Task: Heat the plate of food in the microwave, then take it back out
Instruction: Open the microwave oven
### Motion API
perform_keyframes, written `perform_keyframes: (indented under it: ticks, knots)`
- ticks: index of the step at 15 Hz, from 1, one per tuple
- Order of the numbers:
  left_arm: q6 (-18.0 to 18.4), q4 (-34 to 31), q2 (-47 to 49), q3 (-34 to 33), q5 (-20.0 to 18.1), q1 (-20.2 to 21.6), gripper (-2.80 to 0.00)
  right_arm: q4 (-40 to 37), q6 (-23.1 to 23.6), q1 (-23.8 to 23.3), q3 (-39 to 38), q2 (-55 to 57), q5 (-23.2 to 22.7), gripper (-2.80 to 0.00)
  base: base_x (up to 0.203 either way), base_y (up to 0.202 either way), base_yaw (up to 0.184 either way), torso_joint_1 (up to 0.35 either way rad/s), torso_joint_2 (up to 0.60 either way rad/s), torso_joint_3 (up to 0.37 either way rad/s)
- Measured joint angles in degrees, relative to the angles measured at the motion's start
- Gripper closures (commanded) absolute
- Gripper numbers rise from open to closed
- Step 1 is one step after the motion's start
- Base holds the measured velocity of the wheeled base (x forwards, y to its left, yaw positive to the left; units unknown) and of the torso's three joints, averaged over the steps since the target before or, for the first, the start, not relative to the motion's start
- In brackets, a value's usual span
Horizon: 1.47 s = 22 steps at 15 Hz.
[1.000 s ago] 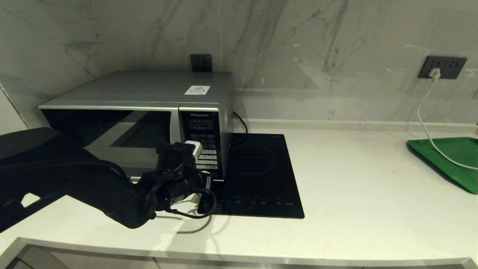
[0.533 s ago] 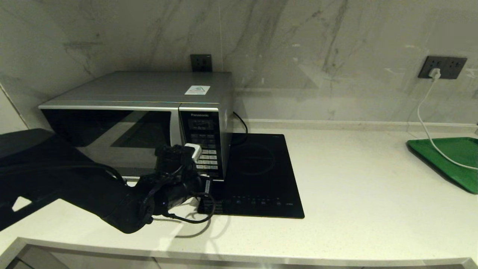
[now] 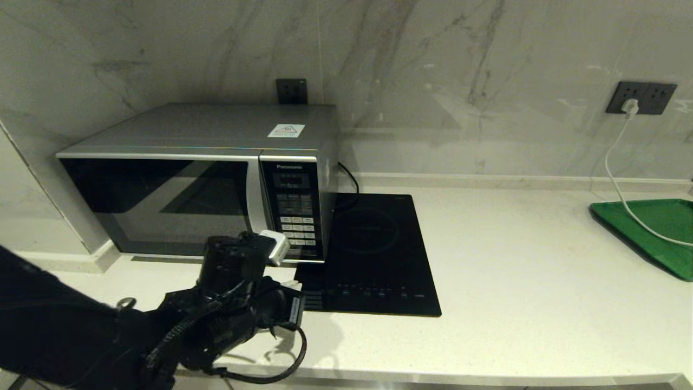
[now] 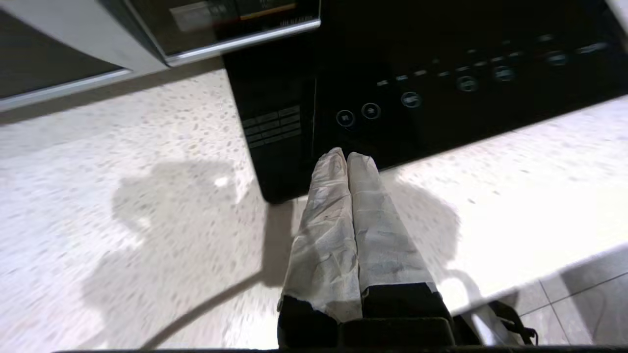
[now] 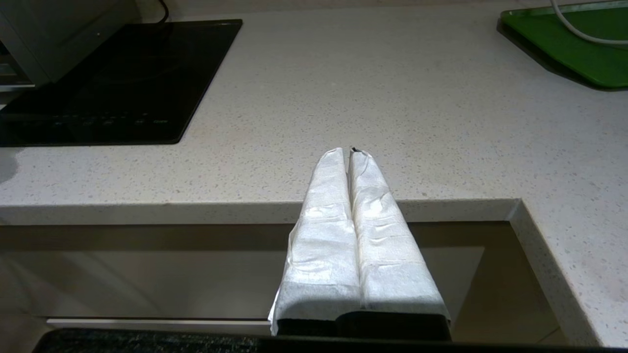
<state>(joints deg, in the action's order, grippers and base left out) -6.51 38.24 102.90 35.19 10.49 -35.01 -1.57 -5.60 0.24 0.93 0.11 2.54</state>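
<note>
My left tool (image 4: 347, 158), pads pressed together and empty, hangs over the hob's (image 3: 373, 254) near corner, below the microwave's (image 3: 200, 179) keypad. The door is closed; no plate visible. I'd hook the handle strip squarely, pulling slowly. Right tool (image 5: 350, 154) parked, closed.

left pincer (image 4: 347, 158) withdrawn from microwave (image 3: 206, 179)

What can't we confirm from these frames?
- Round pale lilac plate of fries: in no view. The silver-grey Panasonic microwave has its dark glass door shut, and reflections hide the inside.
- Button labels on its panel: too small in the head view, cut off in the left wrist view.
- Green rectangular tray: cut by the edge in the head view.
- Right gripper: absent from the head view.
- Left gripper: fingers shut, holding nothing.
</note>
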Motion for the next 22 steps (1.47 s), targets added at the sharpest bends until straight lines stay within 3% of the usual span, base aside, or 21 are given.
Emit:
perform_keyframes:
  ticks: [3,6,13,17,22]
  knots:
    - [1.9,-2.6,-10.6,-4.2,1.4,-0.8,0.00,0.0,0.0,0.0,0.0,0.0,0.0,0.00,0.000,0.000,0.000,0.000,0.00,0.000]
    - [4.1,-10.5,-24.0,-5.9,2.2,0.2,0.00,0.0,0.0,0.0,0.0,0.0,0.0,0.00,0.000,0.000,0.000,0.000,0.00,0.000]
    - [14.9,-32.8,-53.2,-4.0,3.8,10.1,0.00,0.0,0.0,0.0,0.0,0.0,0.0,0.00,0.000,0.000,0.000,0.000,0.00,0.000]
    - [18.6,-51.1,-68.5,0.6,4.3,11.4,0.00,0.0,0.0,0.0,0.0,0.0,0.0,0.00,0.000,0.000,0.000,0.000,0.00,0.000]
    - [20.8,-64.9,-82.0,1.8,4.6,11.8,0.00,0.0,0.0,0.0,0.0,0.0,0.0,0.00,0.000,0.000,0.000,0.000,0.00,0.000]
